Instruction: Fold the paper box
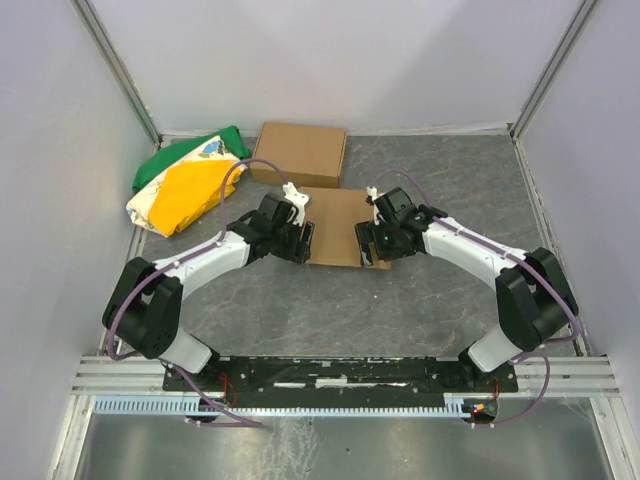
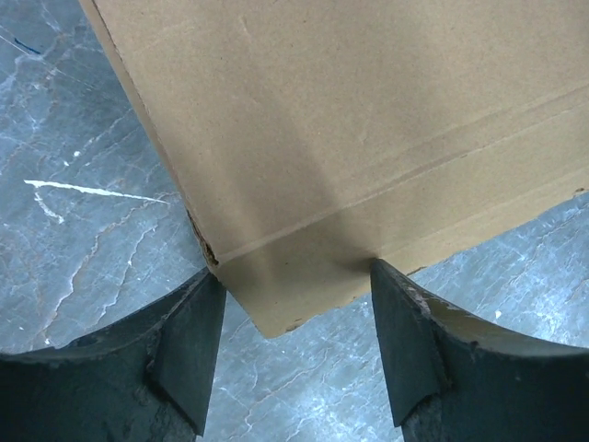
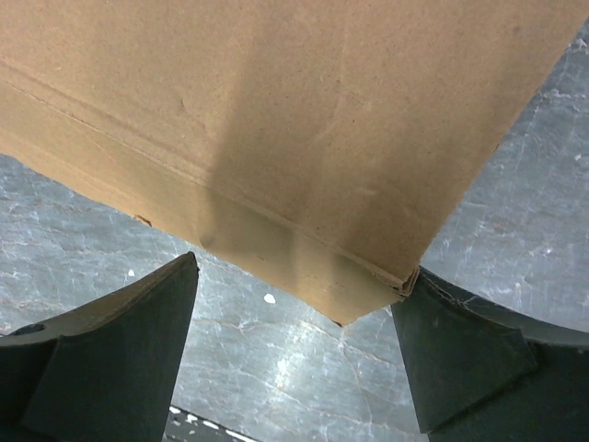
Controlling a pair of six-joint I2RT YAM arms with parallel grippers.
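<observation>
The paper box (image 1: 335,222) lies flat and brown in the middle of the table, its lid down. My left gripper (image 1: 307,242) stands at its near left corner and my right gripper (image 1: 362,243) at its near right corner. In the left wrist view the left gripper (image 2: 293,272) is open, its fingers straddling the corner of the paper box's (image 2: 368,120) front flap, with both tips against the cardboard. In the right wrist view the right gripper (image 3: 302,267) is open around the other corner of the paper box (image 3: 276,110); one fingertip (image 3: 414,281) touches the corner, the other stands apart.
A ready-made brown box (image 1: 298,153) sits just behind the paper box. A green, yellow and white bag (image 1: 185,185) lies at the back left. White walls close in the table on three sides. Grey marbled tabletop (image 1: 330,310) lies in front of the box.
</observation>
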